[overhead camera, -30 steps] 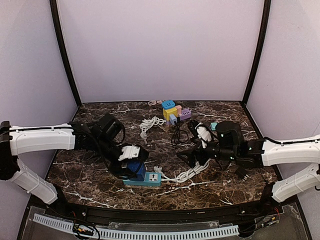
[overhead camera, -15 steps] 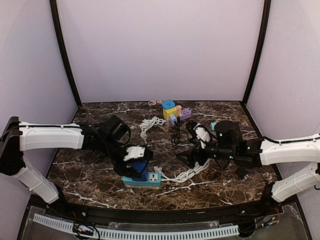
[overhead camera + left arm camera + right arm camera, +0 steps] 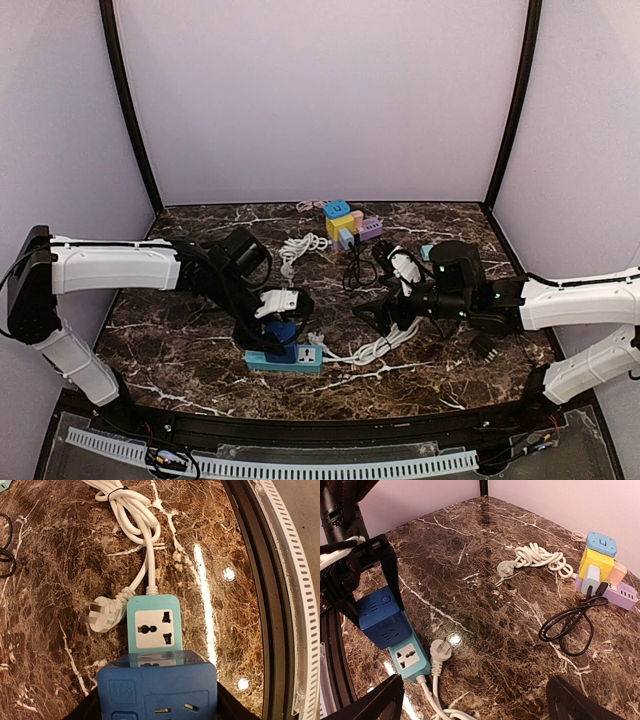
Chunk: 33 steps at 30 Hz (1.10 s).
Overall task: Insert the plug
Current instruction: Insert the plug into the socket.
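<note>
Brown veined marble tabletop (image 3: 425,385), lilac walls (image 3: 320,100).

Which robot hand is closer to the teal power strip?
Left. The left hand holds the blue cube right over the strip; the right hand is open, off to the side past the white cable.

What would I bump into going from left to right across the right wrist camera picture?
blue cube socket → loose white plug → bundled white cord → yellow block
</note>
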Tool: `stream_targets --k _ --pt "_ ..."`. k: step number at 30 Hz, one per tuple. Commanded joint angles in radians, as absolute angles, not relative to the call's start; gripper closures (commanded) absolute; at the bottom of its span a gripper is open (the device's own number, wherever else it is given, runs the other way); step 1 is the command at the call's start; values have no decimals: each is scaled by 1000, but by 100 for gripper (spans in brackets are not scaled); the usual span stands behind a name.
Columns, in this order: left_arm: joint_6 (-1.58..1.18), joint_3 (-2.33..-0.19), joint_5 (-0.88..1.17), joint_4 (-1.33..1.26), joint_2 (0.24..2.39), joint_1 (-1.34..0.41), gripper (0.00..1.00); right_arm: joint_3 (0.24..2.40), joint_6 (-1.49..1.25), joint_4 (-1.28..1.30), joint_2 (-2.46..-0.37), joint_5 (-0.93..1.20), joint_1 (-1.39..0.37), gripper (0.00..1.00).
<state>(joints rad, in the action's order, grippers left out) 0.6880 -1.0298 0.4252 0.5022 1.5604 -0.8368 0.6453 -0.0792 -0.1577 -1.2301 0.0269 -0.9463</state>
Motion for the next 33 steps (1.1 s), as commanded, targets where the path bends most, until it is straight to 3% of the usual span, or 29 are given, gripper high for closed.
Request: stream_targets --k 1,7,22,24,25,26,27,29,33 --pt "691 -1009 287 626 1647 -853 99 653 -67 -186 -1223 36 -936 1" --pt "703 -963 290 699 1687 -854 99 635 -69 -186 -1201 25 -937 2" --pt "707 -833 103 489 1711 -856 99 669 -110 -135 -1203 -78 -932 1" --pt "684 -876 94 495 1697 -856 81 690 -129 -104 -1215 -109 -924 1" --pt "679 -894 95 511 1684 -856 53 699 -140 -87 -1219 -126 -918 2" --pt "677 -928 94 518 1675 -856 36 707 -154 -73 -1221 -138 -912 1" --pt "679 -942 91 534 1653 -855 11 713 -168 -60 -1222 -150 -905 1" --pt "693 -987 90 555 1620 -855 3 716 -198 -45 -1216 -167 -890 1" --pt "709 -1075 110 605 1569 -856 1 731 -270 -6 -1204 -201 -841 1"
